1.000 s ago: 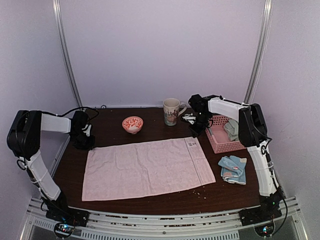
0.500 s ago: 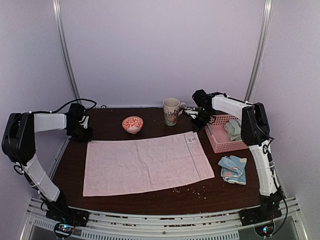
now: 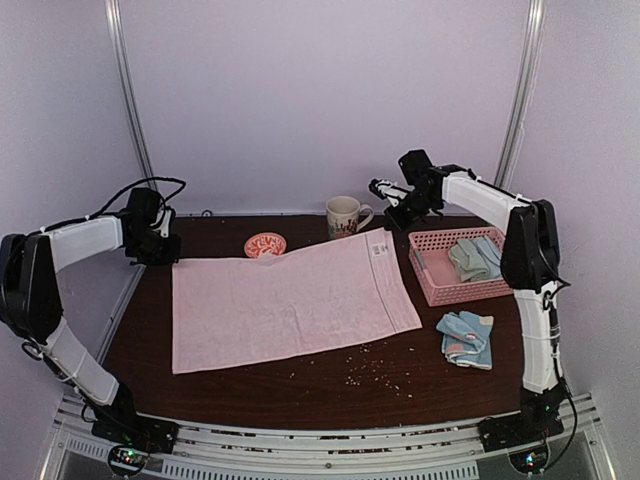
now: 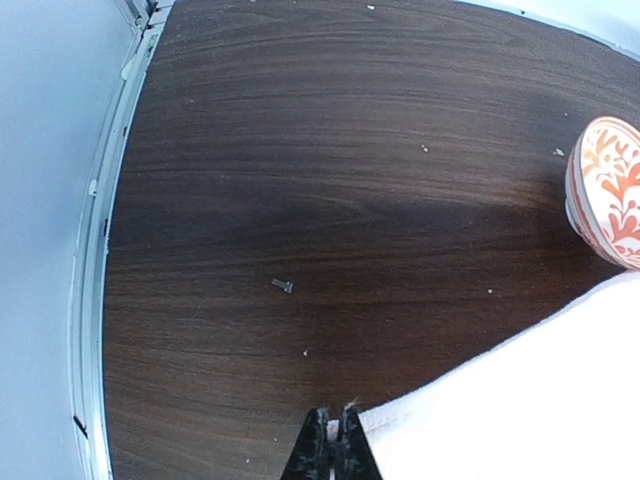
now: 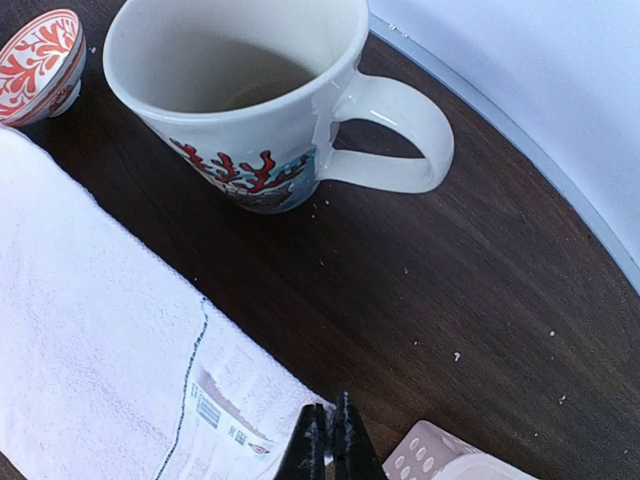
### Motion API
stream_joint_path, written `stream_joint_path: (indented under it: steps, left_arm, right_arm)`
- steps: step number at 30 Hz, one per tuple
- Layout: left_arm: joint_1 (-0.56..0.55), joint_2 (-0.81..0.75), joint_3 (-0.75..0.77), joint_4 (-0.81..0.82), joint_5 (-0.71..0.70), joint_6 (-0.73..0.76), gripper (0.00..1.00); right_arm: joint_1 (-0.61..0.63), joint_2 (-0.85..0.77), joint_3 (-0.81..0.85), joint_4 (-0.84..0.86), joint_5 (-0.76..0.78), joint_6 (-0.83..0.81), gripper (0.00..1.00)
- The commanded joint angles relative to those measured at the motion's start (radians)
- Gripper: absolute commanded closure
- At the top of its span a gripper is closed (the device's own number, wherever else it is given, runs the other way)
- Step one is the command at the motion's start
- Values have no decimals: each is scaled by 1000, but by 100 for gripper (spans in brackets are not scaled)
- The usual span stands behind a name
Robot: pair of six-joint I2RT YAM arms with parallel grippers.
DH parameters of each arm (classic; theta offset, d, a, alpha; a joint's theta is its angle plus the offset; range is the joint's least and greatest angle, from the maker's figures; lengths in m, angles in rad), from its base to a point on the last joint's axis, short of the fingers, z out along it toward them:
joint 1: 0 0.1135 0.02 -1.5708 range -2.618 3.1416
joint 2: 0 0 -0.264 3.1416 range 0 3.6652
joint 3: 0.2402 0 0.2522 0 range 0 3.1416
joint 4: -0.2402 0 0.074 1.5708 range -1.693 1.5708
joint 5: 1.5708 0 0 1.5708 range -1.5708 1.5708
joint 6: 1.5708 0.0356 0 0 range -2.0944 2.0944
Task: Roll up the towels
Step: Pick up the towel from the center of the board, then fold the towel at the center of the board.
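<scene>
A large pale pink towel (image 3: 290, 305) lies spread across the table, its far edge lifted. My left gripper (image 3: 172, 258) is shut on the towel's far left corner; the left wrist view has the black fingertips (image 4: 335, 415) pinching the pink towel (image 4: 520, 400). My right gripper (image 3: 392, 226) is shut on the far right corner, and the right wrist view shows its tips (image 5: 330, 405) clamping the pink towel (image 5: 90, 340) next to its label (image 5: 215, 415). A light blue patched towel (image 3: 467, 338) lies folded at the right. Green and pale blue towels (image 3: 470, 258) sit in the basket.
A pink lattice basket (image 3: 440, 290) stands at the right, close to my right gripper. A mug (image 3: 343, 215) and a red-patterned bowl (image 3: 264, 243) stand just behind the lifted towel edge. Crumbs (image 3: 370, 370) lie near the front. A small screw (image 4: 283, 286) rests on the wood.
Both grippers have risen and moved toward the back wall, drawing the pink towel's far edge up and away from the front. Crumbs now lie bare where the towel was.
</scene>
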Motion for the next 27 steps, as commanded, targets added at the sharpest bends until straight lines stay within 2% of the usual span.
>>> stream_joint_path:
  steps: [1,11,27]
  left_arm:
    - [9,-60,-23,-25,-13,1,100]
    - [11,-122,-56,-122,8,-23,100]
    - [13,-177,-111,-305,68,-71,100]
  right_arm:
    - [-14,-67,-67,34,-37,-22,100]
    - [-20,-278,-353,119,-67,-90,100]
    - [-26,-432,-637,166,-113,-202,100]
